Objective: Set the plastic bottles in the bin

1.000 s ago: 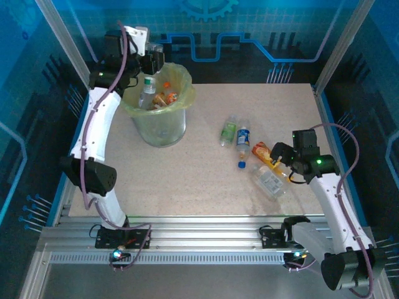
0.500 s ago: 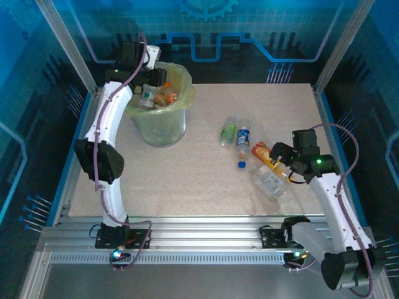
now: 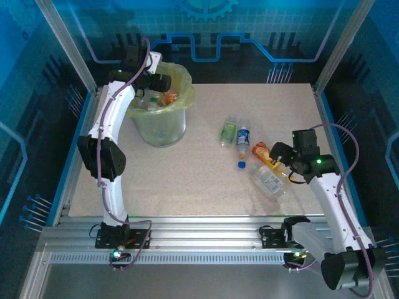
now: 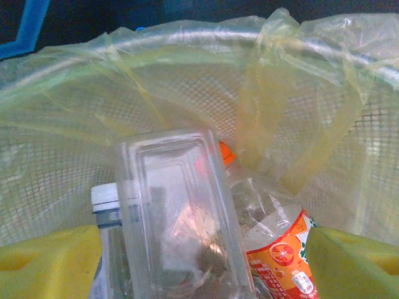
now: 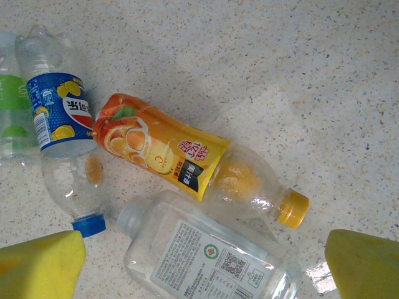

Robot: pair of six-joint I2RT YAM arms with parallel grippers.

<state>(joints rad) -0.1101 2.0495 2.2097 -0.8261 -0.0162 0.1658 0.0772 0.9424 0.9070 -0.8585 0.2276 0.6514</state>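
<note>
The bin (image 3: 163, 128) with its yellow-green liner stands at the back left and holds several plastic bottles. My left gripper (image 3: 159, 82) hangs over its mouth, open. In the left wrist view a clear square bottle (image 4: 174, 212) lies loose between the wide-apart yellow pads (image 4: 50, 261), on top of an orange-labelled bottle (image 4: 280, 249) and a white-capped one (image 4: 105, 205). On the table lie a green-labelled bottle (image 3: 228, 131), a blue-labelled one (image 3: 243, 138), an orange one (image 3: 263, 153) and a clear square one (image 3: 271, 181). My right gripper (image 3: 278, 161) hovers open above the last two.
The bin's liner (image 4: 299, 112) drapes over the mesh wall round the left gripper. A blue cap (image 3: 240, 165) sits on the blue-labelled bottle. Metal frame posts and blue panels close in the table (image 3: 187, 180) at the back and sides.
The left gripper has dipped from above the bin's far rim to its mouth and opened, letting go of the clear bottle. The right arm has stayed still.
</note>
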